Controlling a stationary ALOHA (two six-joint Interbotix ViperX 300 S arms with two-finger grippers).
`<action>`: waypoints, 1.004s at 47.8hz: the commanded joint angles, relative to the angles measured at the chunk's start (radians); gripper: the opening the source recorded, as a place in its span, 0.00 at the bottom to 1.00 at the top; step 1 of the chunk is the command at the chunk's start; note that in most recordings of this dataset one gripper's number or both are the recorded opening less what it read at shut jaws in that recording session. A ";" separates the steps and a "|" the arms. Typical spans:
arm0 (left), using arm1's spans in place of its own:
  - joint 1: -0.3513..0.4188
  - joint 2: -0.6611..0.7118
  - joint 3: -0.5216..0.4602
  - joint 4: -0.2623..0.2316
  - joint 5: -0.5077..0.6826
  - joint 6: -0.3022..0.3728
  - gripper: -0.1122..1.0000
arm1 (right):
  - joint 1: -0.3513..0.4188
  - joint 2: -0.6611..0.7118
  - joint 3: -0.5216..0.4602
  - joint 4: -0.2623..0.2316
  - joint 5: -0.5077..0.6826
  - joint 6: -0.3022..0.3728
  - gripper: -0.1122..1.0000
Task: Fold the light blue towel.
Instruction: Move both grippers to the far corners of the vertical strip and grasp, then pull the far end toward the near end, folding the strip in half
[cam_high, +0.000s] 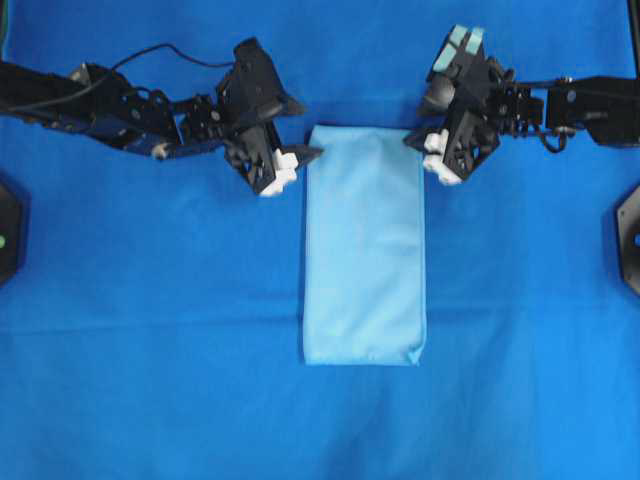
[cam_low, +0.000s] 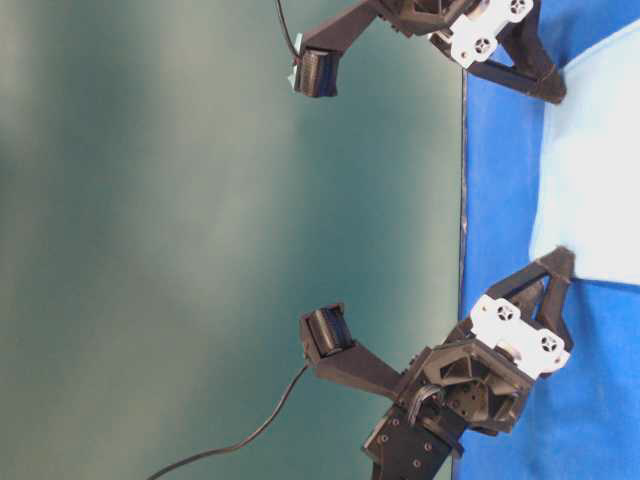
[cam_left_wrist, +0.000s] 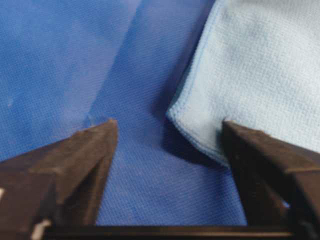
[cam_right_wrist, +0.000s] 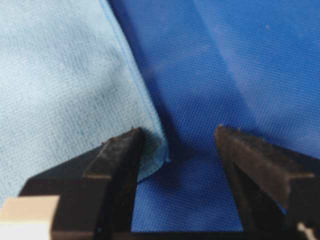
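The light blue towel (cam_high: 363, 245) lies folded into a tall narrow rectangle in the middle of the dark blue table covering (cam_high: 150, 350). My left gripper (cam_high: 305, 156) is open at the towel's far left corner. In the left wrist view that corner of the towel (cam_left_wrist: 260, 65) sits between the fingertips, with the right finger (cam_left_wrist: 255, 155) over the cloth's edge. My right gripper (cam_high: 412, 140) is open at the far right corner. In the right wrist view its left finger (cam_right_wrist: 117, 160) rests over the towel (cam_right_wrist: 60, 75) corner and the other stands over bare covering.
Both black arms reach in from the sides along the far part of the table. A dark fixture sits at each side edge, one at the left (cam_high: 8, 232) and one at the right (cam_high: 630, 232). The table-level view shows the table edge (cam_low: 464, 200) against a green wall.
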 joint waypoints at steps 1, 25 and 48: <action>0.005 -0.011 -0.012 -0.003 0.000 -0.003 0.73 | -0.002 -0.006 -0.008 0.003 -0.005 0.002 0.63; -0.021 -0.014 -0.009 0.000 0.020 0.005 0.11 | 0.025 -0.012 -0.002 0.005 -0.005 0.005 0.12; 0.017 -0.137 -0.011 0.005 0.048 0.025 0.11 | 0.023 -0.173 -0.009 -0.006 0.121 -0.005 0.12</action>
